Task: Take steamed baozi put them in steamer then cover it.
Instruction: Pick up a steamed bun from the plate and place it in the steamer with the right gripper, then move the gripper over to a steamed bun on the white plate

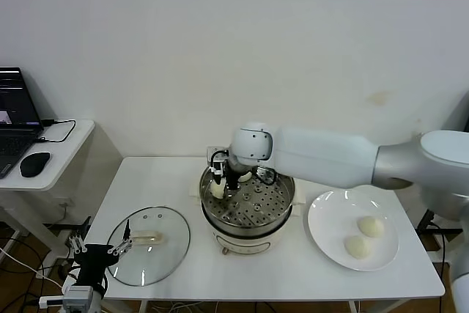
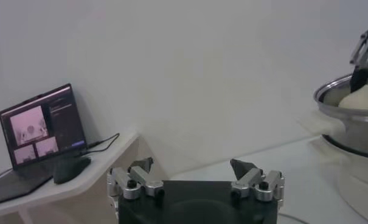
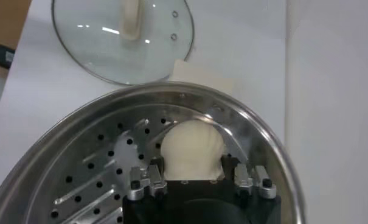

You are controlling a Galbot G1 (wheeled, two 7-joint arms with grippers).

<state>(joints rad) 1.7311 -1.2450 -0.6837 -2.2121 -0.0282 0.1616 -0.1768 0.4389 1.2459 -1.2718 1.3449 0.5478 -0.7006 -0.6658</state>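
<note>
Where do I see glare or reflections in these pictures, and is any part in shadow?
Right wrist view: bright streaks on the glass lid and a sheen on the steamer wall; the baozi sits evenly lit in the right gripper. Head view: soft shadow under the steamer. Left wrist view: the left gripper looks dark.

head cam looks down on the steamer (image 1: 248, 207) from above; right wrist cam sits right over its basket, left wrist cam sees it from low, off to the side.

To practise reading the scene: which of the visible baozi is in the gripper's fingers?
The baozi at the steamer's left rim, held by the right gripper. Of the other three, two lie free on the plate and one in the steamer.
</note>
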